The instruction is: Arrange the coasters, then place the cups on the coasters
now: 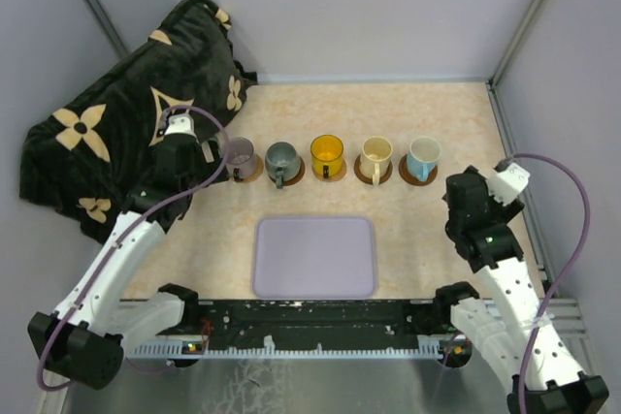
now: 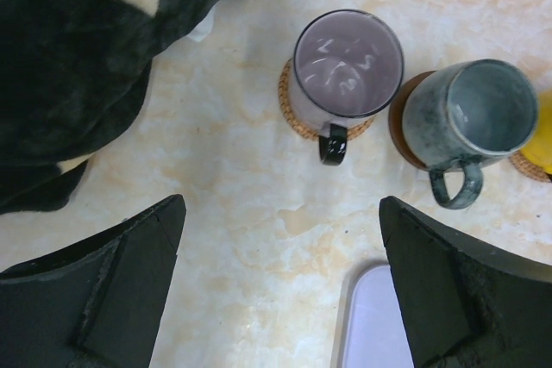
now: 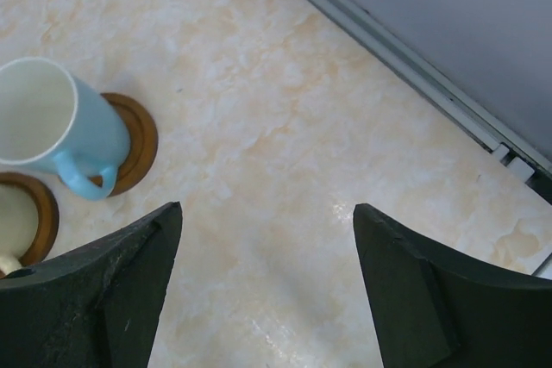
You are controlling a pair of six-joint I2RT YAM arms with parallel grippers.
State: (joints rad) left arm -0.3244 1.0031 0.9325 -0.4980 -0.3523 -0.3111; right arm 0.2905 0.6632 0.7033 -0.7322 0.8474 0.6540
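Across the middle of the top view runs a level row of five small handled mugs, each on its own flat round brown coaster. From left to right they are the translucent purple-grey cup (image 1: 240,155), the dark grey-green cup (image 1: 281,157), the yellow-orange cup (image 1: 327,151), the cream cup (image 1: 376,152) and the light blue cup with a white inside (image 1: 423,153). The handles all point toward the bottom of the frame, probably so that fingers coming from that side could grip them. The coasters are set apart from one another, so no two mugs touch.

In the left wrist view the purple-grey cup sits squarely on a woven tan coaster (image 2: 289,118) at upper centre. The grey-green one covers most of a darker brown coaster (image 2: 398,131) just beside it.

The left fingers (image 2: 112,290) are spread wide with nothing between them, hanging over bare pale marbled worktop (image 1: 427,269) below the purple-grey cup. The right fingers (image 3: 103,290) also gape empty, to the right of the blue cup and its brown disc (image 3: 138,140) (the cream cup's coaster barely shows at that frame's left edge).

With every cup seated, the task looks finished. The lavender rectangular tray (image 1: 314,257) lies bare at lower centre, and a dark plush blanket with tan flowers (image 1: 126,113) fills the upper left.
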